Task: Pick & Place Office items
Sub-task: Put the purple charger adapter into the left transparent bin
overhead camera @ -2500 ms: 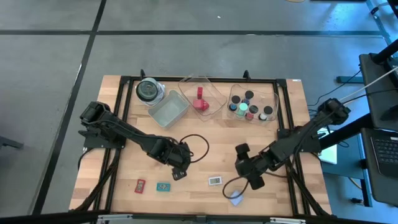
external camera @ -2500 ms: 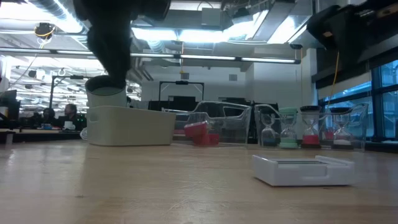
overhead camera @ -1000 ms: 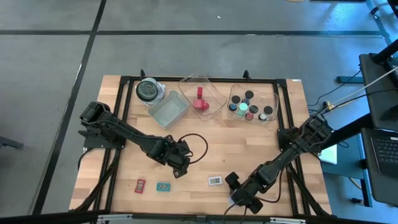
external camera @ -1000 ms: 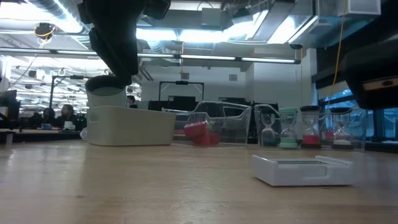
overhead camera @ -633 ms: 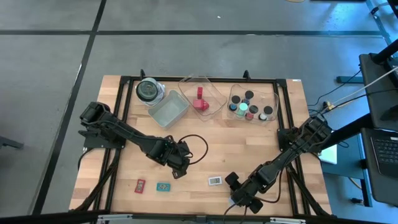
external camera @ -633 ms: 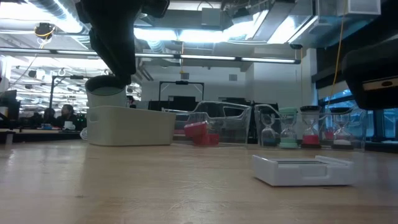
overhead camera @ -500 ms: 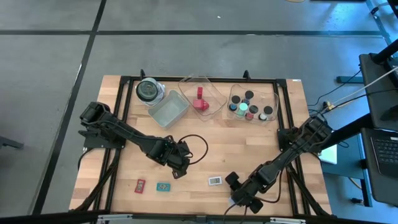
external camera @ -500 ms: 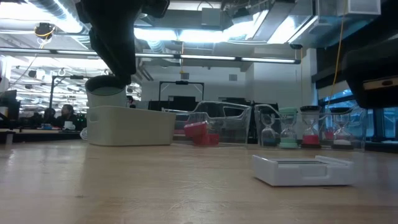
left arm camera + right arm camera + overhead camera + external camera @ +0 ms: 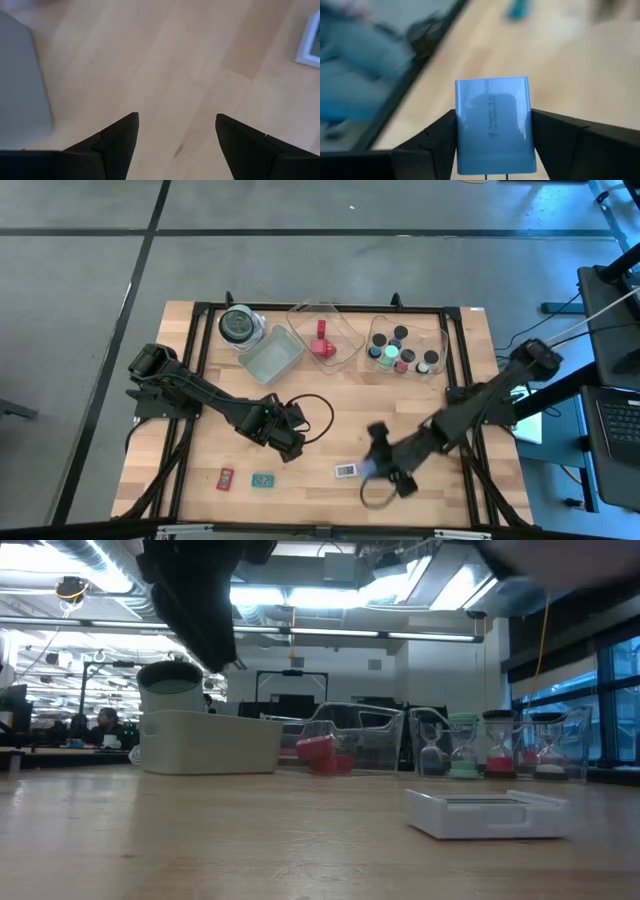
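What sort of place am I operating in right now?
Likely a robotics lab inside an open-plan office: a wooden table in a black frame, rows of desks with a seated person behind, and exposed ceiling ducts with strip lights overhead.

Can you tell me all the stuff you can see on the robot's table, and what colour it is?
Pale-blue flat piece: one, held between the right gripper's fingers.
White flat piece: one, front middle of the table.
Teal flat piece: one, front left.
Red flat piece: one, left of the teal one.
Red block: in the middle clear tray.
Sand timers: several, dark tops, in the right clear tray.
Pale tray: one, back left.
Jar: one, clear, dark lid, back left.
Left gripper: open, above bare wood, mid-table.
Right gripper: front, right of the white piece.
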Robot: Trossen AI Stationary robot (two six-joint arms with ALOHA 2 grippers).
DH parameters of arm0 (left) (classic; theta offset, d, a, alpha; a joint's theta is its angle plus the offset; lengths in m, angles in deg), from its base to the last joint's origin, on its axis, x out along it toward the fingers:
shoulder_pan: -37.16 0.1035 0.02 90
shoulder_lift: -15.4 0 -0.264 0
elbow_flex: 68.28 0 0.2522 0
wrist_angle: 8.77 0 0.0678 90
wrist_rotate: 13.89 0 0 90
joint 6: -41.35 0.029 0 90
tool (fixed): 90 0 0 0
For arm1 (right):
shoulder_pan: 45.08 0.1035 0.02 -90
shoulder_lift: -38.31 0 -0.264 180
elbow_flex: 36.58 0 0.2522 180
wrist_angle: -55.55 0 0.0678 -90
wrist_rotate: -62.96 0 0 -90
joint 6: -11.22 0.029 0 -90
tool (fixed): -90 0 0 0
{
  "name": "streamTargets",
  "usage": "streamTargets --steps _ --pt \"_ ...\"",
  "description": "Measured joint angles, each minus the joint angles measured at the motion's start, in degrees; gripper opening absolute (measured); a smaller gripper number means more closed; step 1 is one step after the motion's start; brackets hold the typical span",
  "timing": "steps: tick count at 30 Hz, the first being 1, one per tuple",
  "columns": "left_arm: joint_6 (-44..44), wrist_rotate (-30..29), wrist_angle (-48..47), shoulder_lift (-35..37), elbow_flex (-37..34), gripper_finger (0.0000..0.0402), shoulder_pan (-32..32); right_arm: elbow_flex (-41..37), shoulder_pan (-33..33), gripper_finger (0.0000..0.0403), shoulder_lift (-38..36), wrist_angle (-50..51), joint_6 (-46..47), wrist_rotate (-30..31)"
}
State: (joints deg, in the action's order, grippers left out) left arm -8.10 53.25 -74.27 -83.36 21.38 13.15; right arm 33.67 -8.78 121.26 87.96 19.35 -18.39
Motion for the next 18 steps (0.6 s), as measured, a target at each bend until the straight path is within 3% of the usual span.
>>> streamTargets --steps 5,11,18 --pt "2.18 -4.46 -0.13 0.0 0.02 0.0262 0.0 0.0 -7.65 0.0212 -7.89 4.86 -5.8 8.93" --pt "2.25 -8.47 -3.51 0.0 0.02 0.0262 0.13 0.0 -21.24 0.0223 -11.98 5.02 -11.82 10.03" --pt "2.17 -10.79 -6.77 0.0 0.02 0.0262 0.13 0.0 -37.16 0.0212 -9.29 -0.41 -18.15 9.98"
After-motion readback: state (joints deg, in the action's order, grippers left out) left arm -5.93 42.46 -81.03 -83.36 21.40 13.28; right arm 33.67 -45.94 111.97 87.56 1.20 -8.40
